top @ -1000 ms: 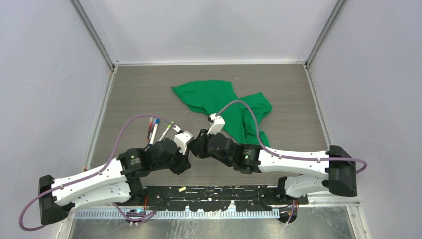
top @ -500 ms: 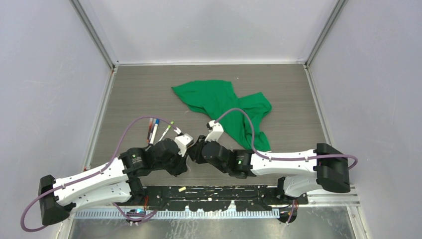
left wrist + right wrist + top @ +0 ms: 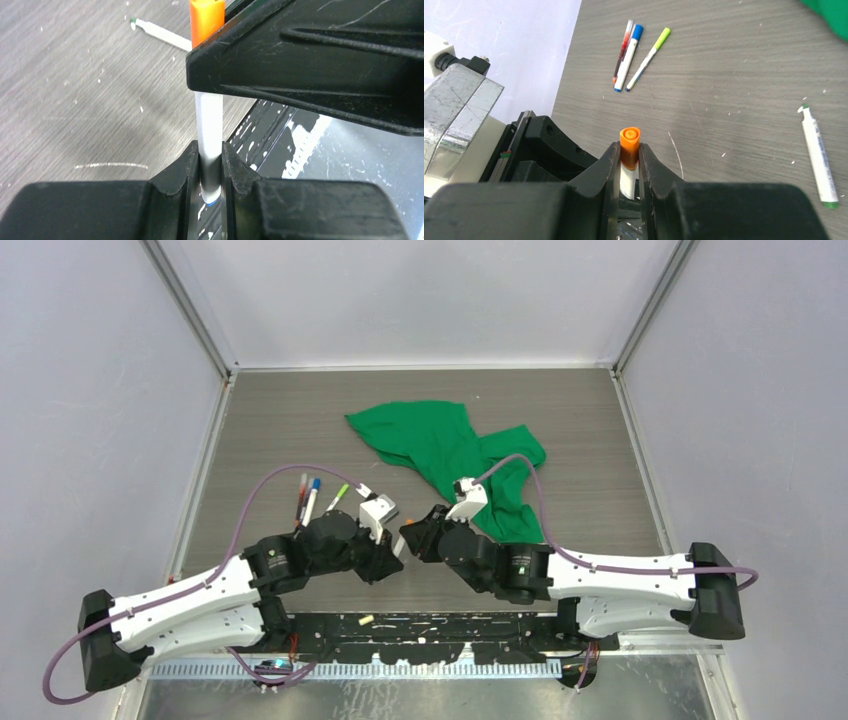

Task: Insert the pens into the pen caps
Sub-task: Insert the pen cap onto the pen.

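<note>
Woodgrain table (image 3: pixel 300 420), pale walls (image 3: pixel 100 390) — left fingers (image 3: pixel 195 157) pinch pen (image 3: pixel 209 120), right fingers (image 3: pixel 613 160) pinch orange cap (image 3: pixel 629 140).

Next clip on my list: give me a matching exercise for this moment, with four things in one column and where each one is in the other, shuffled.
Things:
1. orange cap
2. white pen barrel
3. green cloth
4. green-ended pen

Places:
A. lying by itself on the table, untouched
B. pinched in the right claw
C. crumpled toward the far side of the table
D. clamped in the left claw

Pairs: 1-B; 2-D; 3-C; 4-A
</note>
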Motion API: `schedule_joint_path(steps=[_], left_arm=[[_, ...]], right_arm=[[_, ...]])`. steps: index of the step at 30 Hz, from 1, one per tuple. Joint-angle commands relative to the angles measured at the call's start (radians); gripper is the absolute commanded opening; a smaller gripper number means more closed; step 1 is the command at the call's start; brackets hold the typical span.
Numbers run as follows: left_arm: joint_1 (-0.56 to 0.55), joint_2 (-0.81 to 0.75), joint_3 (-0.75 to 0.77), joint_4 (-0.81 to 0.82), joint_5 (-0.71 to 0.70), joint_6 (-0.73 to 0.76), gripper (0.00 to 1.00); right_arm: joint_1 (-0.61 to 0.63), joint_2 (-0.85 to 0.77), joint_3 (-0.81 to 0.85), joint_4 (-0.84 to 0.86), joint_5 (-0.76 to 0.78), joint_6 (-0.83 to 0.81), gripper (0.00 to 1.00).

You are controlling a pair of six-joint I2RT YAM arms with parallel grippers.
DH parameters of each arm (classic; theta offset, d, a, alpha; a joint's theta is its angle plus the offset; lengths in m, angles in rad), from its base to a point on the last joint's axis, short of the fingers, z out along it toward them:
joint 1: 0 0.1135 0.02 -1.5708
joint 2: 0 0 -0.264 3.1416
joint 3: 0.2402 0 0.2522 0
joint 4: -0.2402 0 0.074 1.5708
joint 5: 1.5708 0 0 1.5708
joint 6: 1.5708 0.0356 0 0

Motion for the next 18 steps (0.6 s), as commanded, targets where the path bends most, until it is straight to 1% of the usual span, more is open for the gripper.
schedule_joint_path(steps=[1, 5, 8, 11, 15, 18], left_arm=[[0.011, -0.014, 0.04, 0.484, -0.01, 0.019, 0.0], [0.011, 0.008, 0.06, 0.503, -0.036, 0.073, 0.0], [0.011, 0.026, 0.071, 0.522, -0.059, 0.122, 0.0], [0.012, 0.034, 0.082, 0.536, -0.089, 0.171, 0.0], [0.013, 0.023, 0.09, 0.573, -0.099, 0.207, 0.0], [0.014, 0.025, 0.087, 0.573, -0.089, 0.193, 0.0]], right_arm=[[0.031, 0.031, 0.024, -0.145, -0.043, -0.077, 0.01], [0.026, 0.1, 0.042, -0.143, -0.103, -0.093, 0.01], [0.028, 0.141, 0.004, -0.122, -0.183, -0.07, 0.01], [0.038, 0.144, -0.044, -0.081, -0.229, -0.047, 0.01], [0.052, 0.163, -0.07, -0.053, -0.245, -0.017, 0.0], [0.053, 0.14, -0.049, -0.07, -0.21, -0.036, 0.0]])
